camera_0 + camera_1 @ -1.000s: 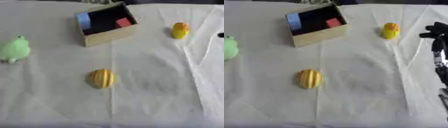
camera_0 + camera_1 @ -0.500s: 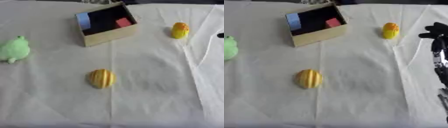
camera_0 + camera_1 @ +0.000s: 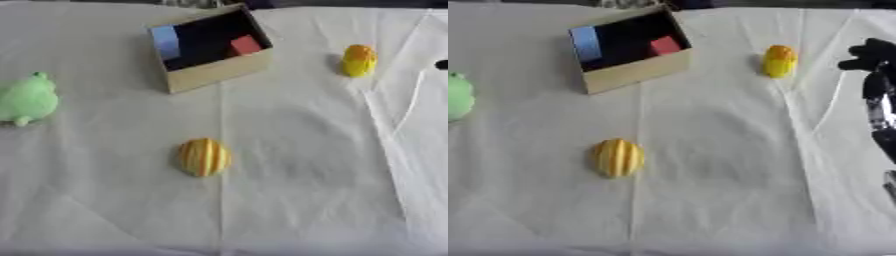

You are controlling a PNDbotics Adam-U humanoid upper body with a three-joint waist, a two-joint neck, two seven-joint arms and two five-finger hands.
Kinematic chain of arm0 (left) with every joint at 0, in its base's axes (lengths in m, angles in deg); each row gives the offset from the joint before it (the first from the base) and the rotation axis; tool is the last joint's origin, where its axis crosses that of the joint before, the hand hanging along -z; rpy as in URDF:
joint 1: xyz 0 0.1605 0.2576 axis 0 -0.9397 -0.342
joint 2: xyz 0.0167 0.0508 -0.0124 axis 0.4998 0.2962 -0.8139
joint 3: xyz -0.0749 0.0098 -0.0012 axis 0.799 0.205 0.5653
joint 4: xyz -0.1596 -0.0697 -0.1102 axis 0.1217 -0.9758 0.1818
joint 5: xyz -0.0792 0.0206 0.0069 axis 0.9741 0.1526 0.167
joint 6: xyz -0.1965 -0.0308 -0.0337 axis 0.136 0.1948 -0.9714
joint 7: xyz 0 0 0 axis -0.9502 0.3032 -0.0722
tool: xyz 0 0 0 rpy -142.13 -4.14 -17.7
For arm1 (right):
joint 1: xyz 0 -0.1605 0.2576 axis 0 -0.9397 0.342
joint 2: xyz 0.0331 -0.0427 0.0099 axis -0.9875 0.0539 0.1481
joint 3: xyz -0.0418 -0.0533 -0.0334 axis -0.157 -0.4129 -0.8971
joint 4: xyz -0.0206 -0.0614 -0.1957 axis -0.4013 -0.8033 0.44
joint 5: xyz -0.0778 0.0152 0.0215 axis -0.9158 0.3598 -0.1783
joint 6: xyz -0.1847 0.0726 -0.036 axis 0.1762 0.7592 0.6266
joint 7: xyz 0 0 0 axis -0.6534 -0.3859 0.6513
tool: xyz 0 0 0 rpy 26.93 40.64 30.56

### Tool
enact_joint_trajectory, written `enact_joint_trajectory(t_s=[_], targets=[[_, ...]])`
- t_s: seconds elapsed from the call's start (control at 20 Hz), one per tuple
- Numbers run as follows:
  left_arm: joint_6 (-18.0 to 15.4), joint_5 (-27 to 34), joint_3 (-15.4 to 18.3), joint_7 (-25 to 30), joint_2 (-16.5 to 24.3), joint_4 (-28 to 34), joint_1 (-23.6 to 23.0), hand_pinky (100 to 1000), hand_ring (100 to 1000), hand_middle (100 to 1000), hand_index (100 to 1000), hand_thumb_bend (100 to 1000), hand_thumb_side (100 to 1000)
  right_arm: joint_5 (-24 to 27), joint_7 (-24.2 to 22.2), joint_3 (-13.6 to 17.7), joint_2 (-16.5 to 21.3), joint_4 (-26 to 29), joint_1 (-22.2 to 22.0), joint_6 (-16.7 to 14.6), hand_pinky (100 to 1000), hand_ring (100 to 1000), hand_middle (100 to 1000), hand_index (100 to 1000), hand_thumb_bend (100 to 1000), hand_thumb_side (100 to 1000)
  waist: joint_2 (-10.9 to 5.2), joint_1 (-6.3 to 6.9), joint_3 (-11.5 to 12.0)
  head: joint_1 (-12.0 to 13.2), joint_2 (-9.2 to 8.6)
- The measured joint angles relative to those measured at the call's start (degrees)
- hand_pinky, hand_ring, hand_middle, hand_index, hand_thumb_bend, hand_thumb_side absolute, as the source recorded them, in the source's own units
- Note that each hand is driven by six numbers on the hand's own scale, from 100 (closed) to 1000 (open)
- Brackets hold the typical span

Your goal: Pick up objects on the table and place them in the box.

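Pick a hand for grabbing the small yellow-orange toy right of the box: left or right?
Right, probably. The black right hand shows at the right edge, a clear gap away from the small yellow-orange toy on the white cloth. The left hand is in neither view.

Only the robot's right hand and the arm behind it show, at the right edge of the white-clothed table. The hand is matte black, a lumpy dark shape with stubby fingers. Below it the forearm is black too, with a narrow silvery-grey strip down its length and another pale metallic patch lower at the same edge.
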Motion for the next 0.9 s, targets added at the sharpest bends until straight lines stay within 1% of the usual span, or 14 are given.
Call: enact_joint_trajectory(t_s=[0.2,0.25,0.3,0.45,0.55,0.75,0.85,0.9], targets=[[0.0,0.0,0.0,0.0,0.0,0.0,0.0,793,741,578,815,100,585,-0.6,2.1,0.4,5.5,0.0,0.4,2.5,937,730,761,867,100,603,0.0,0.0,0.0,-0.1,0.0],[0.0,0.0,0.0,0.1,0.0,0.0,0.0,793,741,578,815,100,585,-0.9,2.6,0.5,6.8,0.0,0.4,3.2,933,735,763,869,100,573,0.0,0.0,0.0,-0.1,0.0],[0.1,0.0,0.0,0.1,0.0,0.0,0.0,793,741,578,815,100,585,-1.2,2.9,0.6,8.2,0.0,0.6,4.0,931,740,769,872,100,606,0.0,0.0,0.0,-0.1,0.0],[0.1,0.0,0.0,0.1,0.1,0.0,0.0,794,742,578,815,100,584,-2.5,3.3,0.6,12.5,0.0,1.0,6.5,919,755,780,876,100,607,0.0,0.0,0.0,-0.1,0.0],[0.1,0.0,0.0,0.1,0.1,0.0,0.0,794,742,578,815,100,584,-3.7,3.0,0.4,15.2,-0.9,2.3,8.3,910,763,787,879,100,607,0.0,0.0,0.0,-0.1,0.0],[0.1,0.0,-0.1,0.2,0.1,0.0,0.0,793,742,578,815,100,584,-6.5,1.2,-0.6,19.7,-5.0,5.7,11.7,904,782,804,885,100,609,0.0,0.0,0.1,-0.1,0.0],[0.1,0.0,-0.2,0.4,0.4,0.0,0.0,793,742,578,815,100,584,-8.2,-0.2,-1.5,21.0,-6.7,7.5,13.4,902,792,812,891,100,576,0.0,-0.02,0.3,-0.2,0.0],[0.1,0.0,-0.3,0.4,0.5,0.0,0.0,793,742,578,815,100,584,-9.0,-1.0,-1.9,21.4,-7.2,8.1,14.3,901,800,818,895,100,542,0.0,-0.11,0.3,-0.2,0.0]])
